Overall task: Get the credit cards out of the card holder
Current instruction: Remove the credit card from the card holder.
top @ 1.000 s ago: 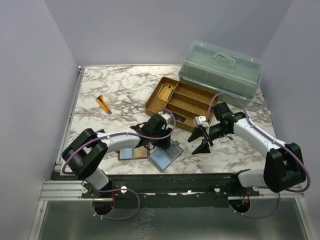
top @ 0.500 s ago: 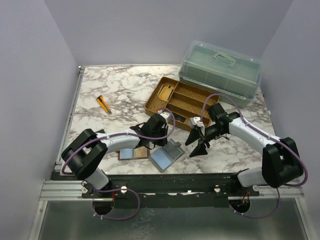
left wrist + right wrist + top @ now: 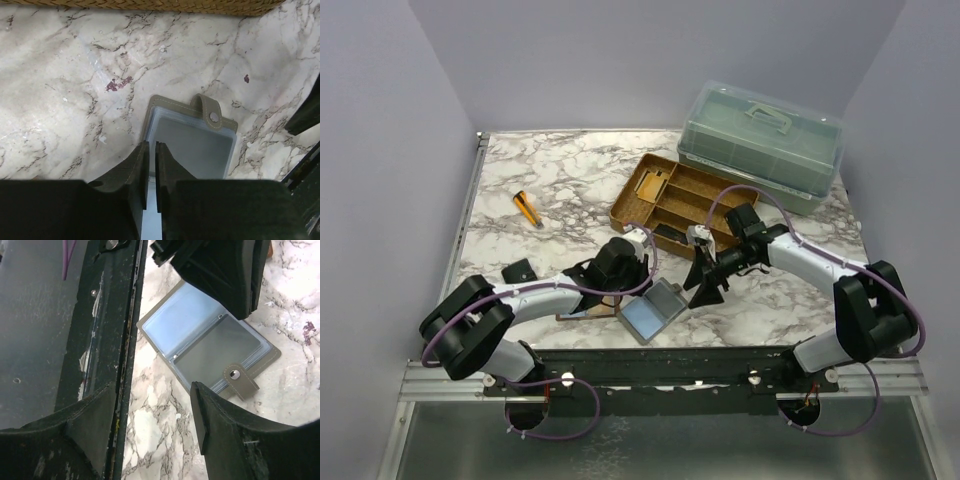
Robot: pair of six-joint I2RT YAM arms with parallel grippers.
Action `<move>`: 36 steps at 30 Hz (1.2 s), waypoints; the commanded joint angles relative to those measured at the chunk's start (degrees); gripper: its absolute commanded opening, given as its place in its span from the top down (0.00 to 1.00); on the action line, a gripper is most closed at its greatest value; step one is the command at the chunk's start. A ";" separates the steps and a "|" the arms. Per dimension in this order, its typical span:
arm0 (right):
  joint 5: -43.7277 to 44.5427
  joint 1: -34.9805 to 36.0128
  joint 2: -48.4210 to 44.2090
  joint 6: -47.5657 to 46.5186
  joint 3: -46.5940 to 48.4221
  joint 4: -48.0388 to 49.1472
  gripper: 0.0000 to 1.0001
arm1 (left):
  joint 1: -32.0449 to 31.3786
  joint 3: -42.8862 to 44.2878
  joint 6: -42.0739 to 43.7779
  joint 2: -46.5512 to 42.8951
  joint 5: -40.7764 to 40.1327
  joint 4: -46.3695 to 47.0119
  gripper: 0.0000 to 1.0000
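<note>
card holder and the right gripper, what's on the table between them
Only bare table lies between the card holder and the right gripper, seen in the top view.

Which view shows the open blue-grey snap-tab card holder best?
Right wrist: the card holder lies open with both panels and its snap tab visible, only one edge covered. In left wrist the card holder shows one panel and the tab; in top external the card holder looks small.

Card holder right of brown-edged case (image 3: 585,314); tray (image 3: 692,196) behind both; box (image 3: 760,140) behind tray.
</note>
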 commanded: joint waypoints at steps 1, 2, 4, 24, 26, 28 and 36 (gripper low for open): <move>2.48 2.28 2.06 7.85 0.96 4.56 0.34 | -0.13 -0.67 -4.67 -2.20 2.52 2.23 0.80; 3.76 3.64 2.53 8.28 1.08 4.77 0.34 | -0.11 -1.19 -6.45 -2.86 2.55 2.28 0.77; 6.09 6.07 3.64 8.02 1.13 5.02 0.35 | 0.15 -2.46 -10.44 -4.55 2.20 2.28 0.72; 11.06 9.52 16.32 33.50 8.65 10.27 0.38 | 1.87 -21.08 -45.60 -21.19 1.37 17.34 0.63; 13.82 9.52 16.45 34.58 8.71 10.75 0.38 | 1.92 -20.84 -45.73 -19.75 2.40 18.71 0.65; 16.45 9.52 16.10 35.47 8.43 11.71 0.38 | 1.92 -20.65 -46.11 -17.81 2.96 19.83 0.66; 22.71 9.52 15.42 36.60 7.21 14.17 0.37 | 1.87 -20.14 -46.96 -9.67 5.12 26.20 0.68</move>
